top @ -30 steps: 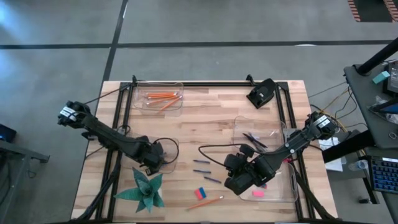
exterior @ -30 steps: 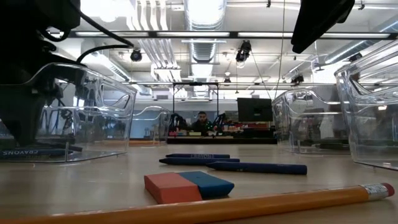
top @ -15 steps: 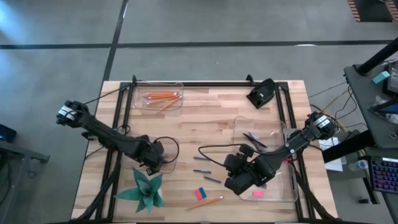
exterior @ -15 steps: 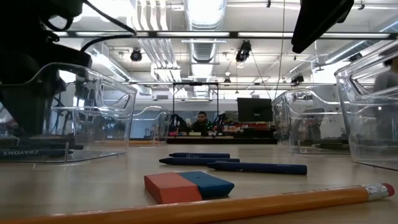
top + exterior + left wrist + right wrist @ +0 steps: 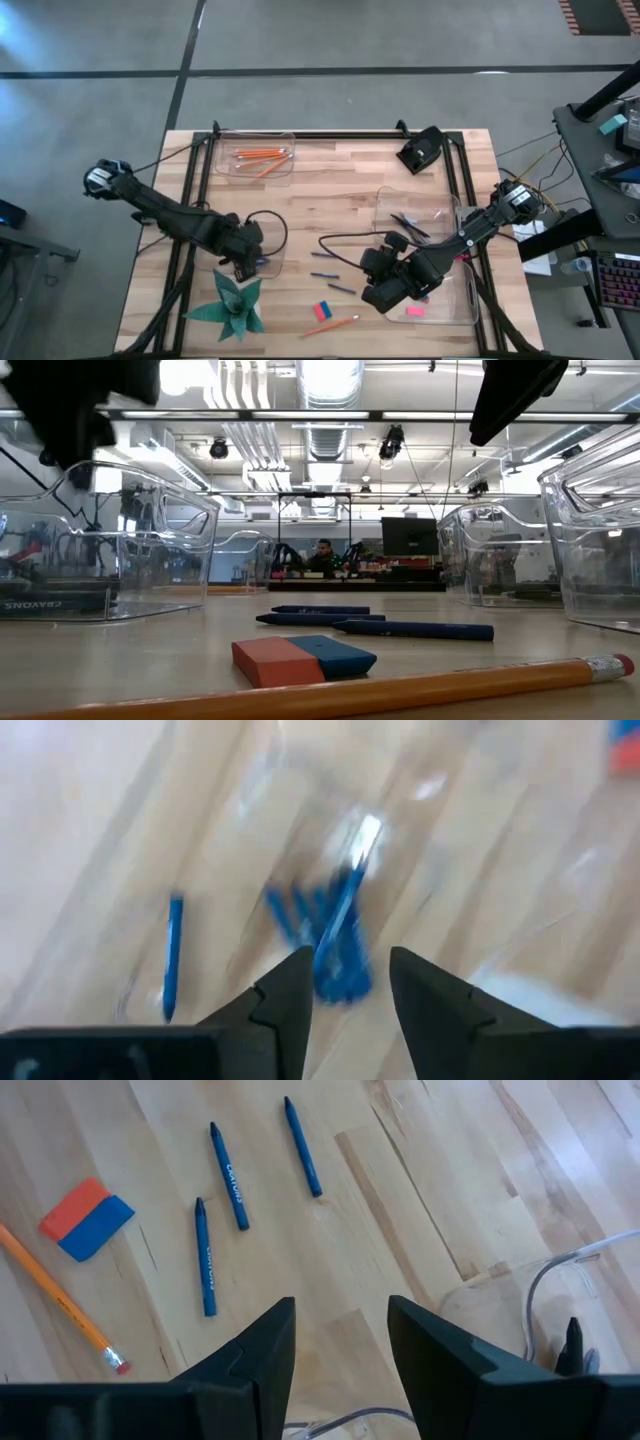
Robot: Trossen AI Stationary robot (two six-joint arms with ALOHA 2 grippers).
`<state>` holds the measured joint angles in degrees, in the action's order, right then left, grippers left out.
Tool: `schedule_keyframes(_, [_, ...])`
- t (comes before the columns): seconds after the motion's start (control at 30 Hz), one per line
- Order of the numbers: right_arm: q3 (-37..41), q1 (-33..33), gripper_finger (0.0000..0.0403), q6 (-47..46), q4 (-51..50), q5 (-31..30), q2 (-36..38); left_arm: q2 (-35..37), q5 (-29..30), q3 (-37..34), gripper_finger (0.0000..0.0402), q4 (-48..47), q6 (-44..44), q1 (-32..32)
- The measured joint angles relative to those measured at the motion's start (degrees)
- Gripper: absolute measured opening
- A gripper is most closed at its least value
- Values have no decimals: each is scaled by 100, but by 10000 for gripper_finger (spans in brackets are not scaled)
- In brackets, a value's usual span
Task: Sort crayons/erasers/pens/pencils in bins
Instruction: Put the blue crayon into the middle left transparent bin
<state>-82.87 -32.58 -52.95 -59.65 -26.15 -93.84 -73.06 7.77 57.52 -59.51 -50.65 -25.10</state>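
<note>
Above the clear bin [image 5: 250,840] with blue crayons [image 5: 330,935], my left claw [image 5: 345,995] is apart and holds nothing.

in the low view, a crayon [image 5: 55,603] lying in the clear bin [image 5: 150,540] at about nine o'clock carries the word "crayons", seen upside down. in the right wrist view, the middle one of three blue crayons [image 5: 229,1177] on the wood, at about eleven o'clock, bears lettering along its side that looks like "crayons" but is too small to be sure of. no other text, number or sign can be read.
</note>
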Motion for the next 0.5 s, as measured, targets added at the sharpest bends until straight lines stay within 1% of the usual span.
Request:
schedule_keyframes(0.1, [0, 0, 153, 132, -7, 0, 0, 3, 558, 485, 121, 52, 61, 0])
schedule_keyframes(0.2, [0, 0, 153, 279, -11, 0, 0, -61, 1112, 804, 121, 567, 425, 2])
schedule_keyframes(0.27, [0, 0, 153, 331, -13, 0, 0, -114, 1173, 895, 121, 1157, 890, 3])
schedule_keyframes(0.33, [0, 0, 153, 332, -14, 4, 0, -164, 1176, 931, 121, 1988, 1372, 1])
schedule_keyframes(0.43, [0, 0, 153, 336, -16, 57, 0, -261, 1169, 894, 121, 3331, 2302, -4])
schedule_keyframes(0.5, [0, 0, 153, 339, -37, 68, 0, -421, 1176, 880, 121, 3993, 2958, -2])
